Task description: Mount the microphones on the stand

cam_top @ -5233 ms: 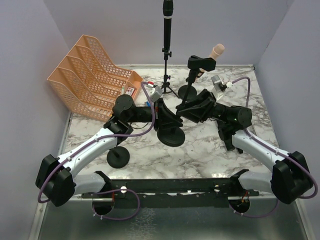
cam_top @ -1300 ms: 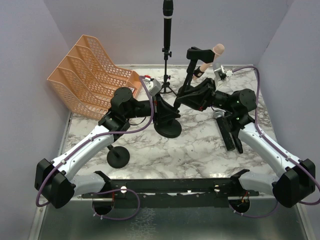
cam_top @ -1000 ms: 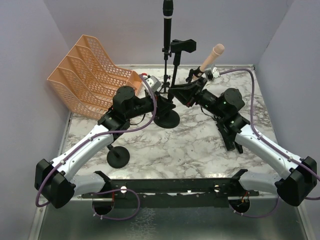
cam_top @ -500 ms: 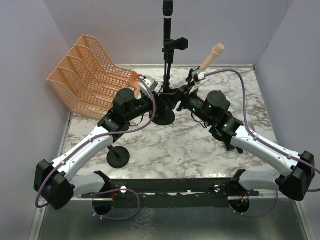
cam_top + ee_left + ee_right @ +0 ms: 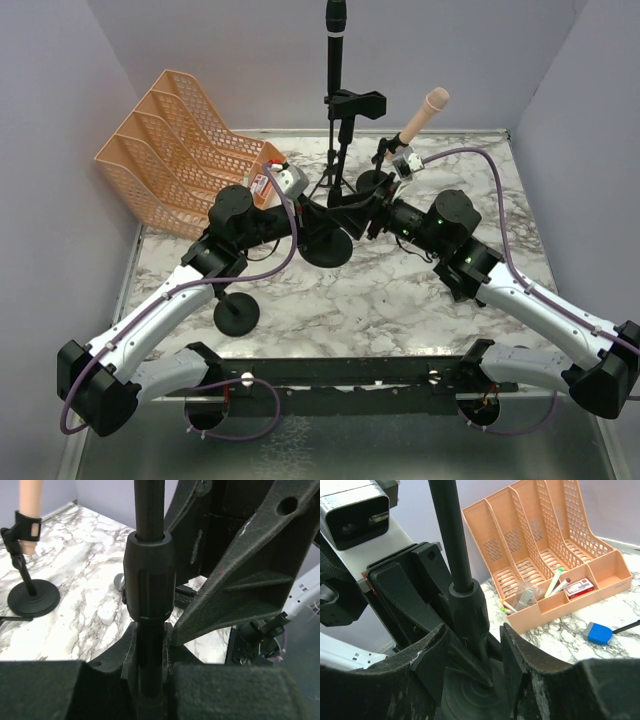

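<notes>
My left pincer (image 5: 150,685) was clenched on the stand (image 5: 148,575) pole, mid counter (image 5: 390,300). My right pincer (image 5: 472,652) was released, astride that pole. At 1 o'clock the pink microphone (image 5: 426,106) leaned tilted. At 12 o'clock, 1 black microphone (image 5: 335,35) stood upright.

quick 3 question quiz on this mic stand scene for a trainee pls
1. True or false: the pink microphone sits in a clip on its own small stand.
2. What is the left gripper clamped on? A the stand pole; B the pink microphone; C the orange organizer.
3. Fill in: the right gripper has its jaws ___ on either side of the same pole.

Key: 1 true; 2 A; 3 open.
</notes>
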Controlling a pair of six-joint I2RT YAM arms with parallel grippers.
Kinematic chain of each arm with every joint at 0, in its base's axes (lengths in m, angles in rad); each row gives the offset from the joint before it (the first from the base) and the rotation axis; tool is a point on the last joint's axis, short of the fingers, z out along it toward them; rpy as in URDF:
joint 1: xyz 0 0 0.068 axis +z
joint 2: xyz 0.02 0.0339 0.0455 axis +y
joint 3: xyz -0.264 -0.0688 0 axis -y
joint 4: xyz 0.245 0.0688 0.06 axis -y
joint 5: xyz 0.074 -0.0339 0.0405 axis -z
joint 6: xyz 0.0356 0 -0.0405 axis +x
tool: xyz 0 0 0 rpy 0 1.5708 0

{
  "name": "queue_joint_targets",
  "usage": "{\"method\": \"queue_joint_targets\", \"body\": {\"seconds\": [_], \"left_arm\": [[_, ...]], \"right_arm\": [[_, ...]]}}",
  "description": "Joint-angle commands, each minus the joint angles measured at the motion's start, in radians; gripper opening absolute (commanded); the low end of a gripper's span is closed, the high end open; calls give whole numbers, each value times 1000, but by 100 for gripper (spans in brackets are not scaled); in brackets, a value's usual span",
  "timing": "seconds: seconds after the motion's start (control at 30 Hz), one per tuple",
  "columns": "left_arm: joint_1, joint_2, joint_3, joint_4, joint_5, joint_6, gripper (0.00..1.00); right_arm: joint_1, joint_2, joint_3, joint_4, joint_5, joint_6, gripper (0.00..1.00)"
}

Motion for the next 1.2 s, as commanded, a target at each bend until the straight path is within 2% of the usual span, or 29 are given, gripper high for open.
{"method": "queue_joint_targets", "body": {"seconds": [0.0, 0.07, 0.2, 0.37, 0.53, 0.7, 0.73, 0.8, 0.83, 0.9, 0.93, 0.97, 1.17], "left_arm": [[2, -26, -4, 109, 101, -14, 0], [2, -22, -7, 112, 123, -13, 0], [2, -15, -18, 128, 146, -19, 0], [2, 0, -16, 136, 101, -24, 0], [1, 41, 1, 113, -120, -29, 0], [2, 83, -39, 170, -218, -59, 0], [1, 88, -45, 175, -230, -62, 0], [1, 95, -52, 177, -236, -61, 0], [2, 96, -55, 177, -233, -60, 0], [2, 93, -66, 177, -208, -58, 0], [2, 88, -73, 177, -191, -56, 0], [2, 82, -80, 176, -176, -56, 0], [1, 43, -124, 150, -69, -65, 0]], "right_arm": [[-3, -1, 11, 14, -84, -10, 49], [-3, 9, 21, 21, -100, -9, 47], [-3, 26, 31, 43, -103, 11, 30], [-3, 42, 6, 66, -21, 3, 2], [-1, 98, 14, 20, 214, 28, 1], [72, 135, 75, -134, 528, 126, 1], [84, 139, 82, -150, 569, 134, 1], [87, 138, 54, -105, 541, 138, 1], [86, 131, 39, -73, 501, 132, 2], [87, 113, 24, -55, 460, 136, 29], [87, 104, 24, -58, 456, 138, 39], [87, 93, 25, -66, 457, 140, 46], [86, 12, 64, -131, 516, 123, 52]]}}
